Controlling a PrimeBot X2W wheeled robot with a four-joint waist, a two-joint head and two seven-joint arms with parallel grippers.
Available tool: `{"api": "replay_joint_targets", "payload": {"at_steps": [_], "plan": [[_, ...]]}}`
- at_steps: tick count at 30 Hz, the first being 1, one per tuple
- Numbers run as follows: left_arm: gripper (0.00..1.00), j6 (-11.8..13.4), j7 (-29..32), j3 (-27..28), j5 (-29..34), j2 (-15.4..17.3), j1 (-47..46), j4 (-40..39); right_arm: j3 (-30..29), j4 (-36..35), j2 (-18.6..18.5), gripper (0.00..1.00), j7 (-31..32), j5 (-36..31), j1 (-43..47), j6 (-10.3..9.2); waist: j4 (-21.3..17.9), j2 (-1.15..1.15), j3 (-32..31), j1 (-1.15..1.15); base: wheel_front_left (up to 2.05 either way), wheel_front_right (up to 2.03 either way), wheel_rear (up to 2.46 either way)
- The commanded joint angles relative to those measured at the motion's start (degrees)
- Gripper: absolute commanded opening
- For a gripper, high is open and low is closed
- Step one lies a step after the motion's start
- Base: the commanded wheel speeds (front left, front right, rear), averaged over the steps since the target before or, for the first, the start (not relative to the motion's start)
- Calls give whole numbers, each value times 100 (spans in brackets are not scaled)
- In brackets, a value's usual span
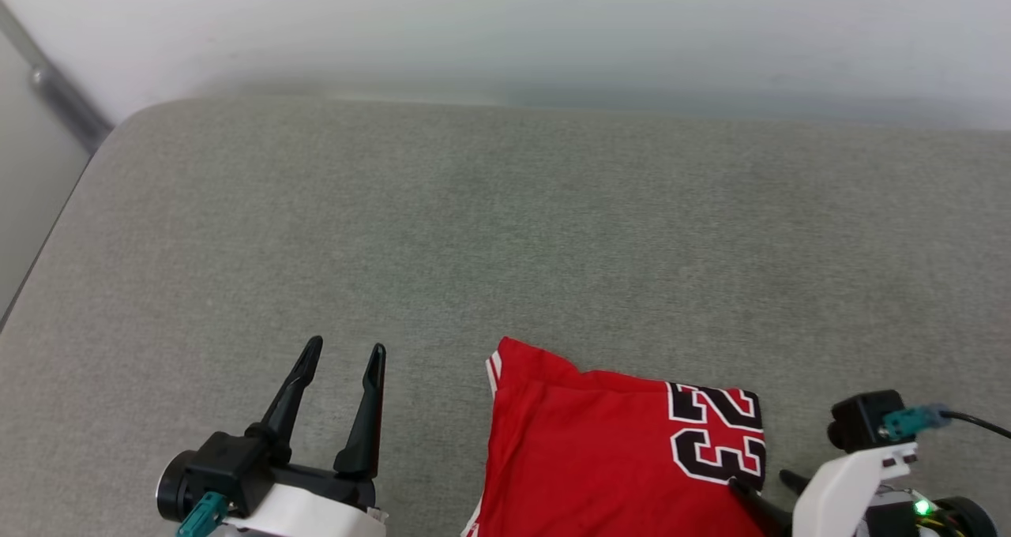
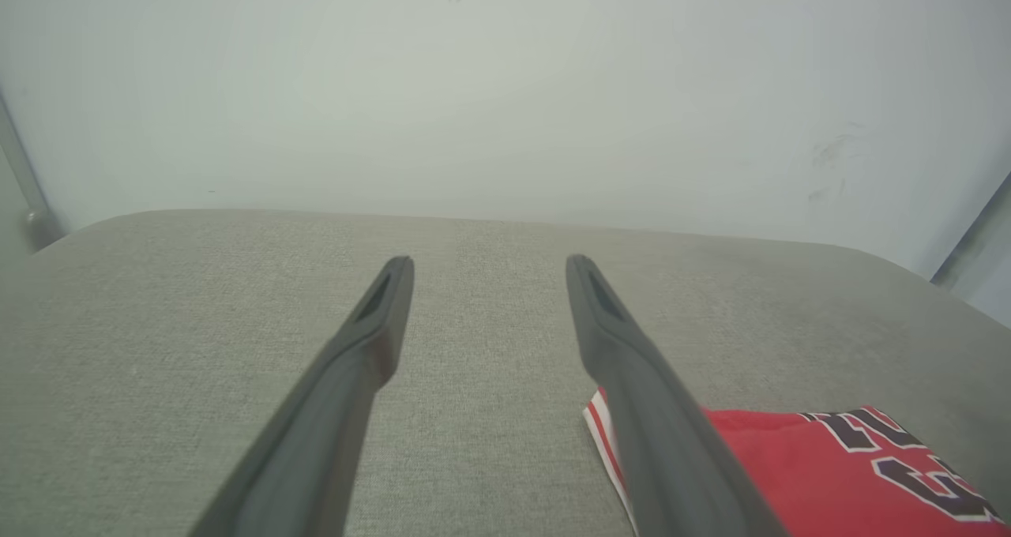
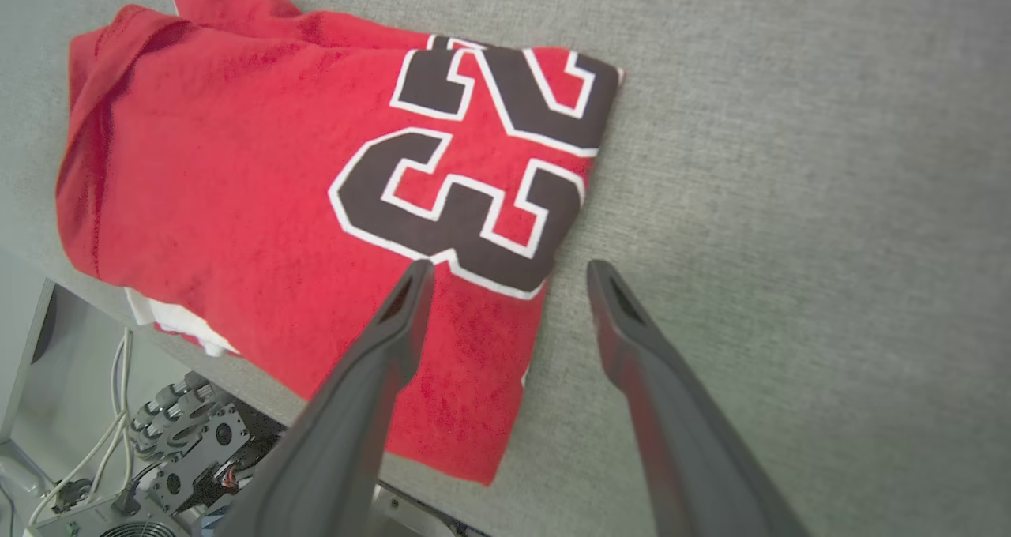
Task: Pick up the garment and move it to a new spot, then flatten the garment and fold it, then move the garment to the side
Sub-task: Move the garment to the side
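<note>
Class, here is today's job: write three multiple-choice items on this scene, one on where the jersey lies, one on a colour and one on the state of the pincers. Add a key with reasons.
1. Where does the garment lie on the grey cushion?
A. in its far left corner
B. at its near edge, to the right of the left pincer
C. in its middle

2. What colour fills the numerals?
A. black
B. yellow
C. blue

3. How do both pincers stand?
A. shut on the garment
B. shut, empty
C. open, empty

Key:
1 B: the head view shows it at the bottom, right of the left pincer.
2 A: the digits are black with white edging.
3 C: the fingers of the left pincer and the right pincer stand apart, gripping nothing.
</note>
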Motion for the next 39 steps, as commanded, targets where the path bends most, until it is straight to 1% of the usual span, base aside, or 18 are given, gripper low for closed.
{"api": "replay_joint_targets", "payload": {"at_steps": [1, 4, 7, 11, 14, 16, 17, 18, 19, 25, 28, 30, 31, 33, 37, 39], "plan": [[100, -9, -14, -5, -2, -7, -86, 6, -37, 36, 135, 100, 234, 36, -97, -1, 94, 0, 72, 0, 0, 0, 0], [100, -9, -13, -66, 23, -25, -147, 25, -83, 163, 187, 100, 597, -139, -222, -1, 220, 0, 159, 0, 0, 0, 0], [100, -9, -14, -105, 23, -24, -215, 44, -77, 364, 285, 100, 734, -297, -349, -1, 343, 0, 248, 0, 0, 0, 0], [100, -9, -14, -197, 51, -3, -284, 77, 13, 715, 348, 100, 718, -457, -475, -1, 499, 0, 344, 0, 0, 0, 0], [100, -9, -14, -214, 54, -10, -308, 100, 190, 1000, 434, 100, 651, -546, -533, 0, 587, 0, 393, 0, 0, 0, 0], [100, -9, -14, -216, 57, -17, -307, 132, 336, 1222, 426, 100, 622, -656, -560, 0, 632, 0, 415, 0, 0, 0, 0], [100, -9, -14, -224, 67, -16, -317, 144, 397, 1338, 422, 96, 591, -688, -557, 1, 648, 0, 420, 0, 0, 0, 0], [100, -9, -14, -235, 73, -17, -326, 151, 435, 1451, 430, 36, 550, -714, -567, 1, 661, 0, 423, 0, 0, 0, 0], [100, -9, -14, -242, 79, -20, -332, 161, 482, 1537, 435, 0, 499, -728, -594, 1, 671, 0, 423, 0, 0, 0, 0], [100, -9, -14, -240, 87, -8, -302, 199, 709, 1719, 163, 0, 188, -908, -813, -3, 622, 0, 342, 0, 0, 0, 0], [100, -9, -14, -237, 91, -3, -241, 202, 964, 1629, -181, 0, -7, -1062, -1016, -6, 496, 0, 268, 0, 0, 0, 0], [100, -9, -13, -250, 104, 6, -212, 196, 1218, 1514, -526, 0, -120, -1215, -1159, -9, 366, 0, 222, 0, 0, 0, 0], [100, -9, -14, -266, 137, -1, -184, 174, 1587, 1359, -895, 0, -199, -1365, -1297, -6, 203, 0, 187, 0, 0, 0, 0], [100, -9, -14, -234, 136, -18, -177, 127, 1921, 1163, -1273, 0, -232, -1451, -1521, -6, -25, 0, 185, 0, 0, 0, 0], [100, -9, -13, -340, 187, -27, -236, 72, 2395, 798, -2124, 0, -164, -1546, -1878, -3, -479, 0, 246, 0, 0, 0, 0], [100, -9, -13, -415, 192, -39, -307, 47, 2595, 653, -2497, 0, -122, -1478, -2059, -3, -717, 0, 314, 0, 0, 0, 0]]}}
